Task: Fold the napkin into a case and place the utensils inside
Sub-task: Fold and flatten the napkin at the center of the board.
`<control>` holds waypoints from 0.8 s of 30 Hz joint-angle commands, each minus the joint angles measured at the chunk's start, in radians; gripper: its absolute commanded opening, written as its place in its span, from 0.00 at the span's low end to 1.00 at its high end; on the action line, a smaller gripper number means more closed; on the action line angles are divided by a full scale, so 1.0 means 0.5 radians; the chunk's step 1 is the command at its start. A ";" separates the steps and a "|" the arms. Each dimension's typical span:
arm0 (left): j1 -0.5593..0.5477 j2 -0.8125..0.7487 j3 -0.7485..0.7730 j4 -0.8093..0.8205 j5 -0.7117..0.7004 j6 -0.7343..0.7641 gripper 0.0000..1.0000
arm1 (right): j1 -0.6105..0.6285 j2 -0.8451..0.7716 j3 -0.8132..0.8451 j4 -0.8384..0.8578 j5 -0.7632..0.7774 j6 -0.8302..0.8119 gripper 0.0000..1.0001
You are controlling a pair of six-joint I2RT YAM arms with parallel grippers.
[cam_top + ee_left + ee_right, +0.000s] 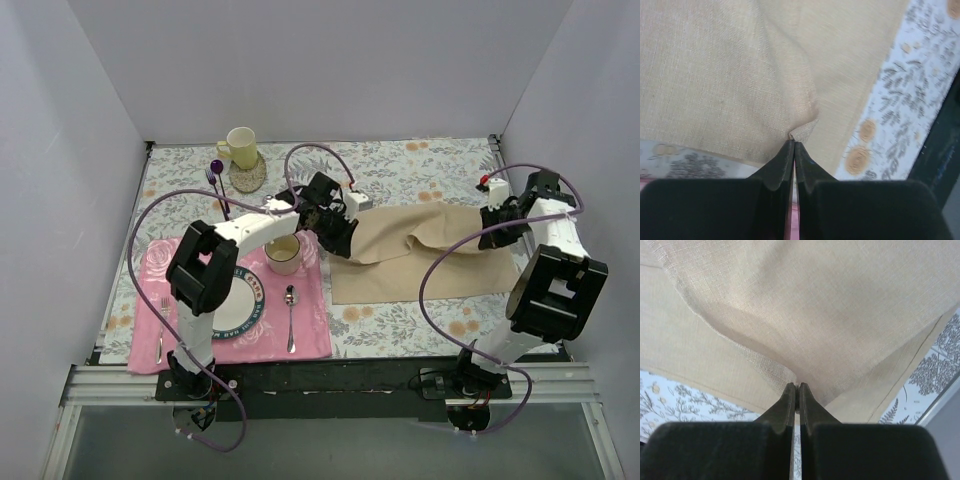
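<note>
The napkin [430, 265] lies on the counter [430, 165] right of the pink placemat [312, 338], with its far edge raised. The left gripper [794, 143] and right gripper [798, 386] each clamp a pinch of it, and the jaws hide the pinched corners.

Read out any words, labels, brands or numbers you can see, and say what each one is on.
No text can be read anywhere.
On the plate, the rim carries blue and red marks, perhaps lettering, but too small to read.
The napkin and tablecloth in the wrist views bear no writing.
</note>
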 commanded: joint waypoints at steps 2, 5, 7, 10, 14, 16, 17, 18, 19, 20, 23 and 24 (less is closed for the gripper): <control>-0.168 -0.250 -0.257 0.003 0.056 0.023 0.00 | -0.034 -0.098 -0.258 -0.023 0.159 -0.242 0.01; -0.210 -0.207 -0.309 0.037 0.050 -0.036 0.00 | -0.037 -0.012 -0.273 0.039 0.221 -0.217 0.01; -0.235 -0.167 -0.337 0.076 0.022 -0.088 0.00 | -0.037 0.077 -0.267 0.082 0.255 -0.177 0.01; -0.269 -0.112 -0.401 0.101 -0.058 -0.088 0.00 | -0.037 0.150 -0.310 0.156 0.307 -0.131 0.01; -0.281 -0.048 -0.460 0.089 -0.186 -0.073 0.00 | -0.037 0.169 -0.439 0.266 0.390 -0.128 0.01; -0.281 -0.041 -0.493 0.086 -0.254 -0.045 0.00 | -0.034 0.172 -0.497 0.331 0.439 -0.125 0.01; -0.281 -0.038 -0.506 0.077 -0.281 -0.042 0.00 | -0.037 0.175 -0.512 0.343 0.457 -0.125 0.01; -0.281 -0.041 -0.518 0.052 -0.312 -0.027 0.00 | -0.037 0.184 -0.531 0.358 0.491 -0.128 0.01; -0.278 -0.041 -0.545 0.040 -0.376 -0.002 0.00 | -0.037 0.190 -0.534 0.371 0.506 -0.128 0.01; -0.275 -0.047 -0.561 0.028 -0.413 0.037 0.00 | -0.046 0.196 -0.531 0.383 0.516 -0.128 0.01; -0.214 -0.069 -0.622 -0.021 -0.438 0.093 0.00 | -0.074 0.224 -0.504 0.374 0.525 -0.128 0.01; -0.202 -0.090 -0.637 -0.046 -0.453 0.111 0.00 | -0.080 0.230 -0.503 0.374 0.540 -0.134 0.01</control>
